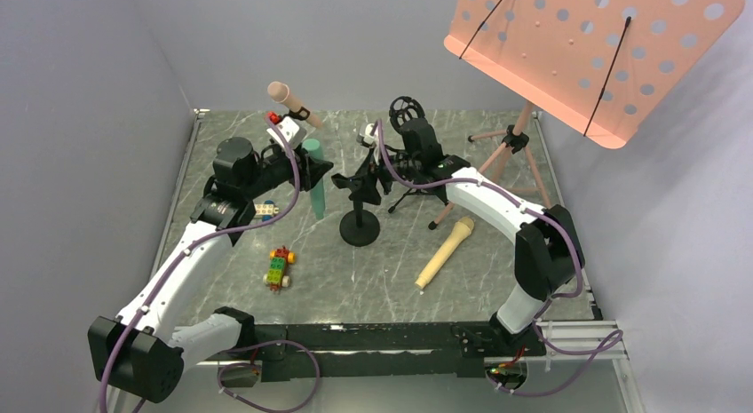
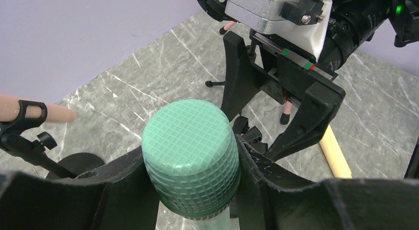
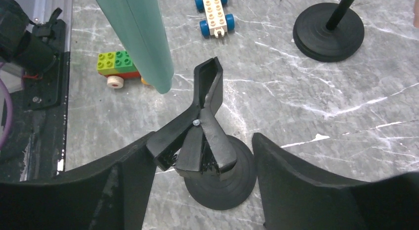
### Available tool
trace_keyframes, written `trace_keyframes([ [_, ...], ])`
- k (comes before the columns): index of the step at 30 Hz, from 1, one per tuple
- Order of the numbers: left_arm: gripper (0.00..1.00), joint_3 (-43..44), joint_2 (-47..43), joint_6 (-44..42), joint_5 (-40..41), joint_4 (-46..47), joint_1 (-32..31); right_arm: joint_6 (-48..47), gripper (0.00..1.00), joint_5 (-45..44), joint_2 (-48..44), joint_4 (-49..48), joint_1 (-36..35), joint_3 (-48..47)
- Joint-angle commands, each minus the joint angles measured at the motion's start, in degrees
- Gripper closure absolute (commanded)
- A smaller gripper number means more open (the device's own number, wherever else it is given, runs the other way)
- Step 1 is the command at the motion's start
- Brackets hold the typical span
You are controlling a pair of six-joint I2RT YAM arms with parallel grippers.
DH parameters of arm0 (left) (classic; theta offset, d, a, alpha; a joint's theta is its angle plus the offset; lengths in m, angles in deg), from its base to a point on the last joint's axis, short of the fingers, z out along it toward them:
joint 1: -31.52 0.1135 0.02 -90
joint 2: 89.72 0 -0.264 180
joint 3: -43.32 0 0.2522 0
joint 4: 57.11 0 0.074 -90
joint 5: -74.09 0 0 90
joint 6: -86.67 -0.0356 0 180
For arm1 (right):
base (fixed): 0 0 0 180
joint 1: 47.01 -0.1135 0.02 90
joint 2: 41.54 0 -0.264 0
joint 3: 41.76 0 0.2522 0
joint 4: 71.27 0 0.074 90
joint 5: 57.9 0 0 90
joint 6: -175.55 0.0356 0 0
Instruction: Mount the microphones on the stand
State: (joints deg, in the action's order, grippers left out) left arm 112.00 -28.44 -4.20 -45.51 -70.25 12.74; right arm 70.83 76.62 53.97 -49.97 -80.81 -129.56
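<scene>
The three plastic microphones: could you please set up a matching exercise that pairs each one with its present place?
Things:
1. teal-green plastic microphone
2. salmon-pink plastic microphone
3. pale yellow plastic microphone

Places:
A. lying on the grey marbled table
B. held in a black clip
C. clamped in the left gripper

Pairs: 1-C, 2-B, 3-A

teal microphone (image 1: 314,180) upright (yellow microphone (image 1: 446,251) flat)
</scene>
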Motion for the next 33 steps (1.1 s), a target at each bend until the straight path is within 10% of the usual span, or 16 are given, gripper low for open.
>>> trace_keyframes([
  [1, 1.00, 0.20, -1.63, -0.62, 0.58, 2.21, 0.07, 1.41, 0.35, -1.49, -2.53, -3.49, -0.30, 0.63],
  [10, 1.00, 0.00, -1.04, -1.55, 1.40, 2.44, 0.38, -2.25, 0.75, 0.81, -3.68, -1.26, -0.25, 1.13],
  [21, 1.00, 2.61, 4.98, -5.99, 5.56, 7.82, 1.38, -3.64, 0.77, 1.27, -3.02, -0.51, -0.32, 0.47],
  [33, 1.00, 1.48, 10.63, 7.46, -2.07, 25.15, 1.38, -3.65, 0.77, 1.55, -2.69, -0.20, -0.25, -0.14],
])
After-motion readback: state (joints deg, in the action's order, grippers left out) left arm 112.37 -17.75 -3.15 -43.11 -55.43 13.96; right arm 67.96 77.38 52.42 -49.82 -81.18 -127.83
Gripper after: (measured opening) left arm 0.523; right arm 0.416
